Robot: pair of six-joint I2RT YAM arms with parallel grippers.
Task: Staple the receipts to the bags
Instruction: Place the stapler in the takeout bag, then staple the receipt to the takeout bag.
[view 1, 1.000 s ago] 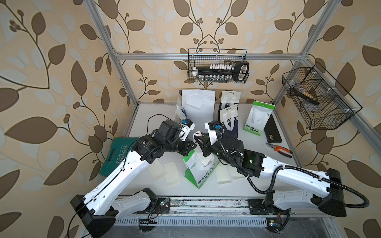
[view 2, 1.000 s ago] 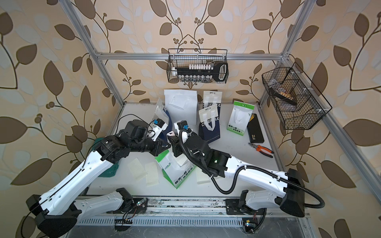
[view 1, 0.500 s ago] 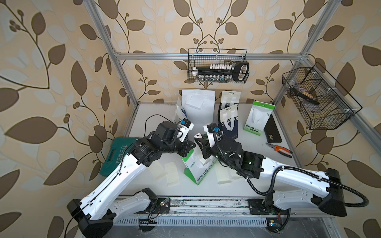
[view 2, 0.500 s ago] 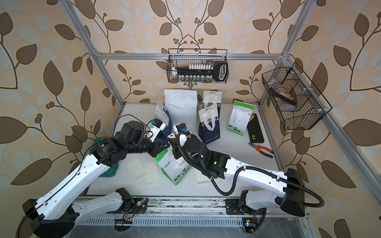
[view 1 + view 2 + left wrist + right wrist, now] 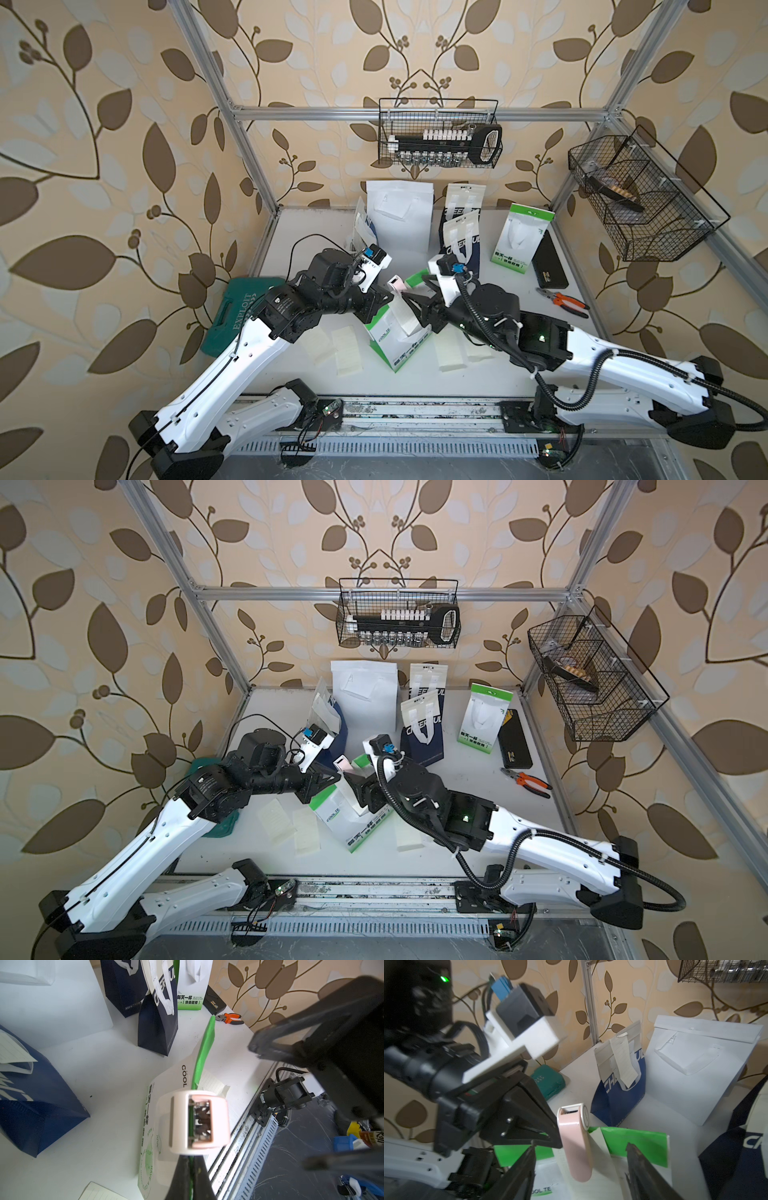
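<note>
A white-and-green bag [image 5: 388, 338] leans at mid-table, its green top edge [image 5: 204, 1047] pinched in my shut left gripper [image 5: 192, 1160]. A cream receipt [image 5: 600, 1159] lies against the bag's face. A pink-and-white stapler [image 5: 575, 1142] sits clamped over that edge and the receipt. My right gripper [image 5: 581, 1145] stands open, one finger on each side of the stapler, touching neither. In both top views the two grippers [image 5: 384, 299] [image 5: 353, 779] meet over the bag. Other bags stand behind: plain white [image 5: 399, 216], navy [image 5: 461, 241], white-and-green [image 5: 521, 237], and blue [image 5: 620, 1093] with a receipt [image 5: 623, 1061] at its top.
Loose receipts [image 5: 347, 349] [image 5: 451, 353] lie flat beside the bag. A teal tool case [image 5: 237, 311] sits at the left edge. Orange pliers [image 5: 563, 299] and a black case [image 5: 548, 266] lie at the right. Wire baskets [image 5: 440, 133] [image 5: 636, 195] hang on the walls.
My right gripper has opened around the stapler, which stays on the bag's edge. The left gripper keeps its pinch on the bag and has shifted slightly.
</note>
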